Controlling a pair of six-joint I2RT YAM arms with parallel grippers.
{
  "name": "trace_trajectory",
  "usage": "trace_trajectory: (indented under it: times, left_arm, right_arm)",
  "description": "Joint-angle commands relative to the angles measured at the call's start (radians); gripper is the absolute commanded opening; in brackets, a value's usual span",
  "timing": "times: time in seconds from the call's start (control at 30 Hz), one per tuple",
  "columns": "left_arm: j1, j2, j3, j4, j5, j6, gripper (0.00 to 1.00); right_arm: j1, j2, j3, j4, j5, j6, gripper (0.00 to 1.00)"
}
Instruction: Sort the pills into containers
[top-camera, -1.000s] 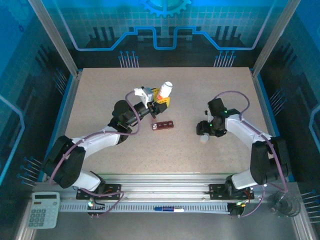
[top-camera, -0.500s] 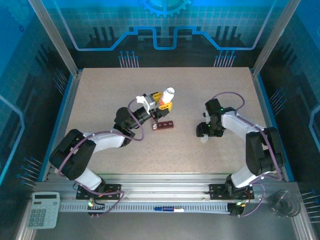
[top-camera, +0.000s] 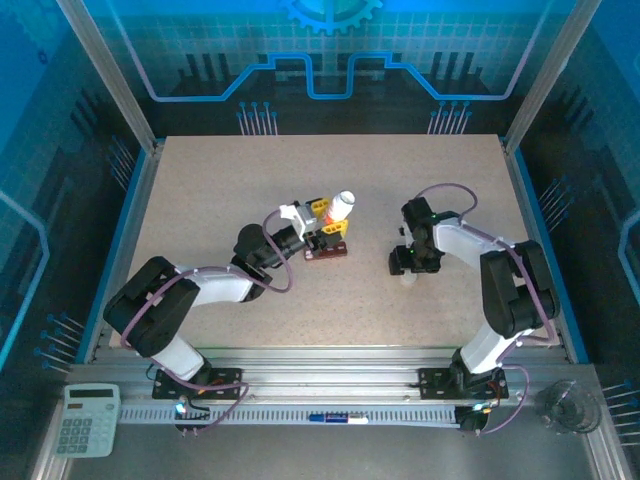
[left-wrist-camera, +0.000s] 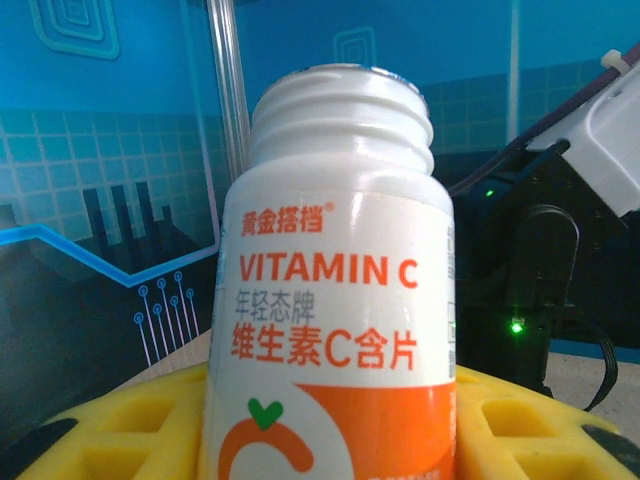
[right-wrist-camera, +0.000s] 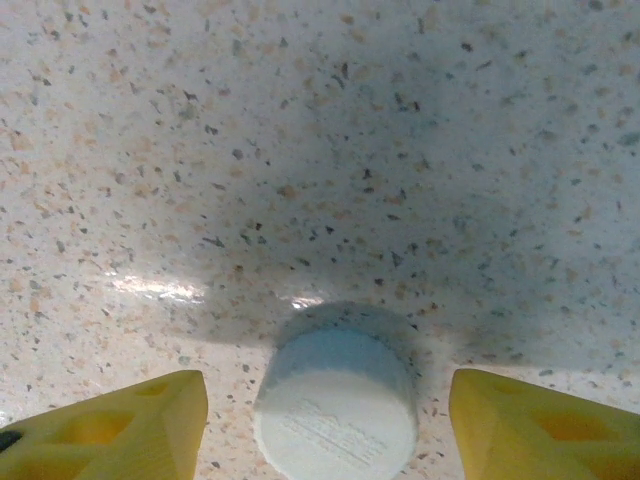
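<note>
Left hand (top-camera: 327, 216) grips a capless, tilted bottle (top-camera: 343, 205) just beside the containers (top-camera: 328, 251), whose compartments are too small to read. Right hand (right-wrist-camera: 325, 420) stands open astride a cap (right-wrist-camera: 335, 405) on the worktop (right-wrist-camera: 330, 130), fingertips cut off.

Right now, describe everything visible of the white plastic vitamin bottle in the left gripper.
The white plastic vitamin bottle is glossy, its cap off and threaded neck bare. Its label reads VITAMIN C in orange with Chinese characters, above an orange band with a green leaf mark. The left gripper clamps its lower body between yellow fingers. In the top view it is held off the table, leaning mouth toward the far side, beyond the dark reddish-brown compartment strip.
</note>
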Motion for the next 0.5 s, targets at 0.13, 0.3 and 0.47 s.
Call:
trace_trajectory:
  times: [0.13,0.3,0.47]
  left_arm:
    - [-0.015,0.017,-0.016,0.055,-0.018,0.023,0.0]
    - [-0.017,0.019,-0.017,0.055,-0.018,0.018,0.0]
    - [-0.017,0.02,-0.016,0.056,-0.02,0.009,0.0]
  right_arm:
    - [0.029,0.033,0.036,-0.043,0.031,-0.011,0.65]
    - [0.03,0.04,0.036,-0.051,0.031,-0.011,0.65]
    - [0.03,0.045,0.034,-0.054,0.023,-0.011,0.64]
